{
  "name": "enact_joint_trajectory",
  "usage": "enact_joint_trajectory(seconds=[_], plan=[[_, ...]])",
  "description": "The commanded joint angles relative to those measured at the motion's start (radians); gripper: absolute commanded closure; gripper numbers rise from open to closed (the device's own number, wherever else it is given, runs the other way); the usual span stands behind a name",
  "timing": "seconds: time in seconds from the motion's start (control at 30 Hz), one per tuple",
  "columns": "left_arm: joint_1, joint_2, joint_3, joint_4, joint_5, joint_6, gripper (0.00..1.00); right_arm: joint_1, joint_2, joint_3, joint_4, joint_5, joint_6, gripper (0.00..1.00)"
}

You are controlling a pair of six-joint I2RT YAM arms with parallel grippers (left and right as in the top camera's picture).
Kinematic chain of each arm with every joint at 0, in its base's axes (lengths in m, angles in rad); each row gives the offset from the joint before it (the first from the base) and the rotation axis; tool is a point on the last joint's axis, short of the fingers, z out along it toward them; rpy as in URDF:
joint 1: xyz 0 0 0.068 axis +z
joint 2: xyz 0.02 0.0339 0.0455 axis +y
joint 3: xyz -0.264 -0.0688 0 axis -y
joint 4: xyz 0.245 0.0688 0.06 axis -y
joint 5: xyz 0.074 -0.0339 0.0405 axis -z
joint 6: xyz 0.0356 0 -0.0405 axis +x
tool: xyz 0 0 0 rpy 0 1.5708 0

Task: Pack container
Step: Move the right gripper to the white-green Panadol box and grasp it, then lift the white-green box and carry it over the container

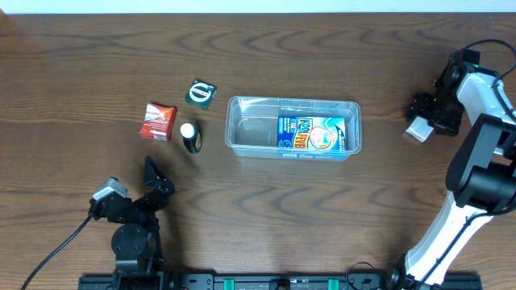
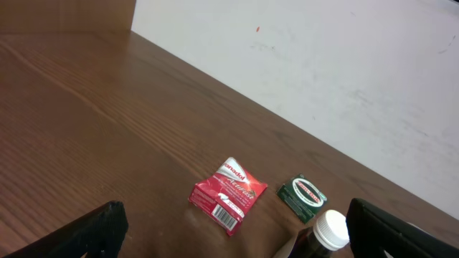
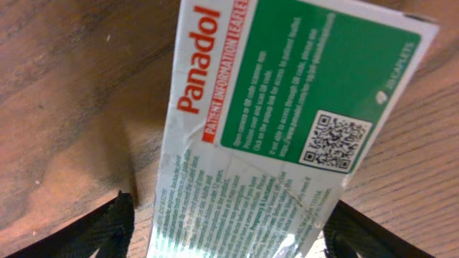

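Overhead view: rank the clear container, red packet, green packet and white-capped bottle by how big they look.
1. clear container
2. red packet
3. green packet and white-capped bottle: they look about alike, so I won't rank them.

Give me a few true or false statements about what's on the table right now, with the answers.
The clear container holds a blue box. True.
The red packet lies inside the container. False: it lies on the table, left of it.
The left gripper is open and empty. True.
The Panadol box is in the container. False: it is outside it, between the right gripper's fingers.
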Motion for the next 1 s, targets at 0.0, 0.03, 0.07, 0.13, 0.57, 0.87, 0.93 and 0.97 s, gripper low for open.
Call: enact_joint_trajectory(seconds=[0.0, 0.03, 0.07, 0.13, 0.57, 0.87, 0.93, 0.97], plan=[[-0.002, -0.006, -0.03, -0.011, -0.005, 0.013, 0.02, -0.003, 0.008, -0.003, 0.009, 0.012, 0.005, 0.29], [-0.002, -0.006, -0.03, -0.011, -0.005, 0.013, 0.02, -0.003, 0.008, -0.003, 0.013, 0.012, 0.003, 0.34], [-0.002, -0.006, -0.03, -0.011, -0.005, 0.013, 0.02, -0.003, 0.008, -0.003, 0.016, 0.012, 0.002, 0.38], [-0.002, -0.006, -0.03, -0.011, -0.005, 0.013, 0.02, -0.003, 0.008, -0.003, 0.018, 0.013, -0.006, 0.47], [-0.002, -0.006, -0.03, -0.011, -0.005, 0.013, 0.02, -0.002, -0.039, 0.027, -0.002, 0.011, -0.005, 0.67], [-0.002, -0.006, -0.03, -0.011, -0.005, 0.013, 0.02, 0.044, -0.212, 0.043, -0.021, -0.069, -0.031, 0.68], [-0.002, -0.006, -0.03, -0.011, -0.005, 0.013, 0.02, 0.076, -0.265, 0.043, -0.018, -0.105, -0.056, 0.68], [-0.002, -0.006, -0.03, -0.011, -0.005, 0.013, 0.02, 0.093, -0.288, 0.043, -0.018, -0.122, -0.069, 0.67]])
